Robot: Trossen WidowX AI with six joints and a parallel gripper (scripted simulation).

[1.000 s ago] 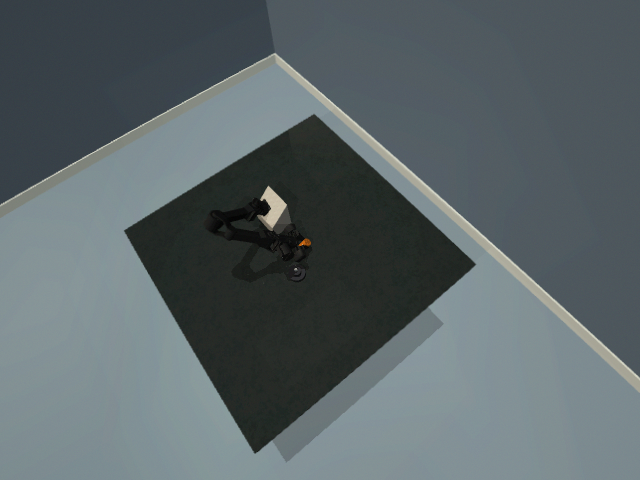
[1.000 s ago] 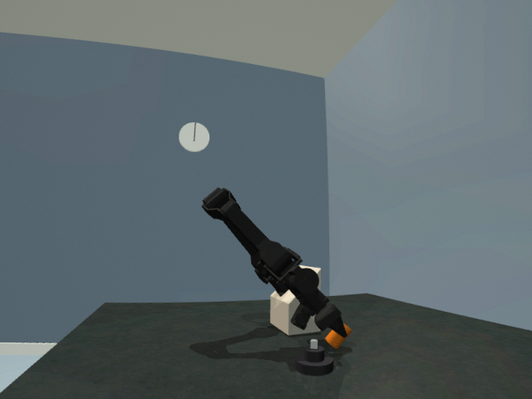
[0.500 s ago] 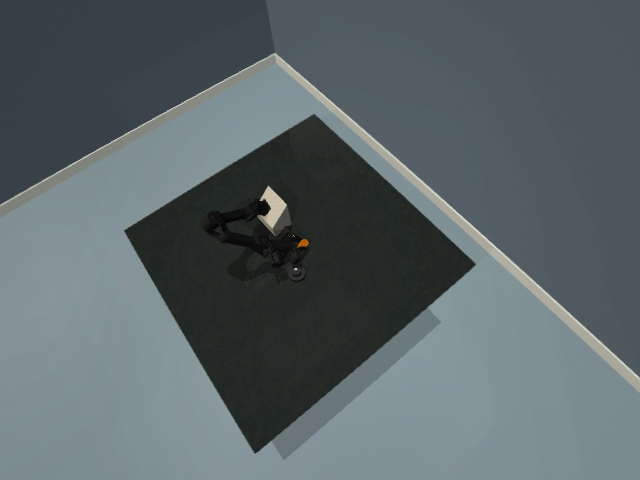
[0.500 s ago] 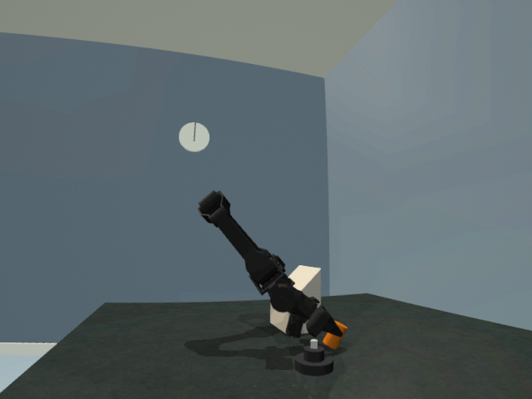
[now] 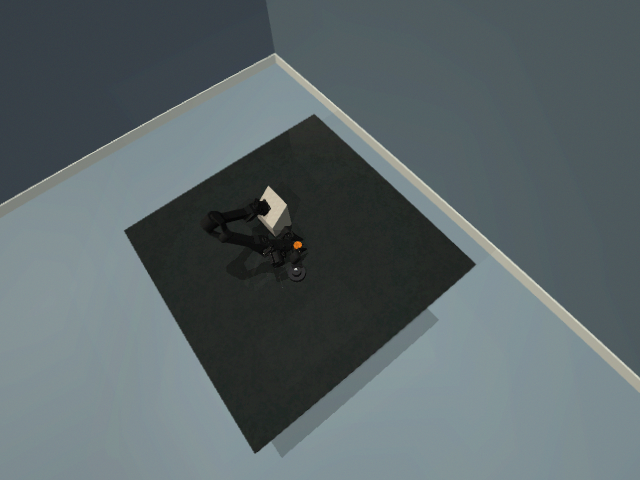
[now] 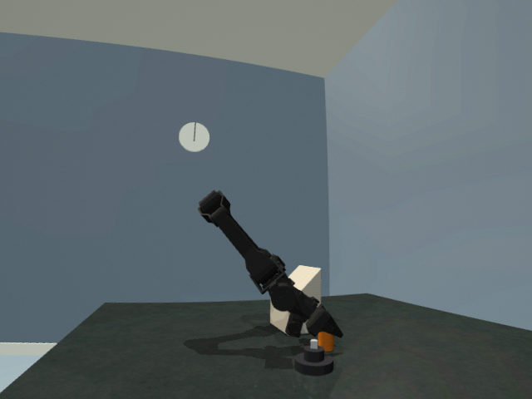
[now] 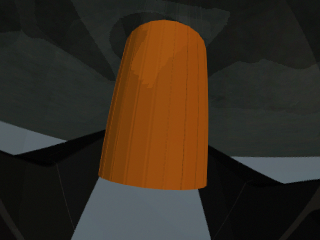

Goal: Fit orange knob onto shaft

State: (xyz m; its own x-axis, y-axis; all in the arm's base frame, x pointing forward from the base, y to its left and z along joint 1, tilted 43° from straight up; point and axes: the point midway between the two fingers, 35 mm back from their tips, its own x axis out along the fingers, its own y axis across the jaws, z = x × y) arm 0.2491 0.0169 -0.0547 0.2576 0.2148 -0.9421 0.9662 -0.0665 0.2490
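The orange knob (image 5: 297,244) (image 6: 325,342) (image 7: 160,105) stands upright on the dark table, just behind the pedestal in the exterior view. My gripper (image 5: 302,245) (image 6: 337,332) (image 7: 152,142) is tilted down at the knob and open around it, one finger on each side. The dark round pedestal (image 5: 296,279) (image 6: 313,366) stands close by, with the bare silver shaft (image 5: 296,270) (image 6: 313,343) pointing up from its middle. The knob's underside and hole are hidden, and the shaft's flat side cannot be made out.
A cream, slant-topped block (image 5: 272,209) (image 6: 307,278) stands under and behind the arm, close to the gripper's side. The dark square table top (image 5: 336,330) (image 6: 150,365) carries everything, its edges well away from the knob.
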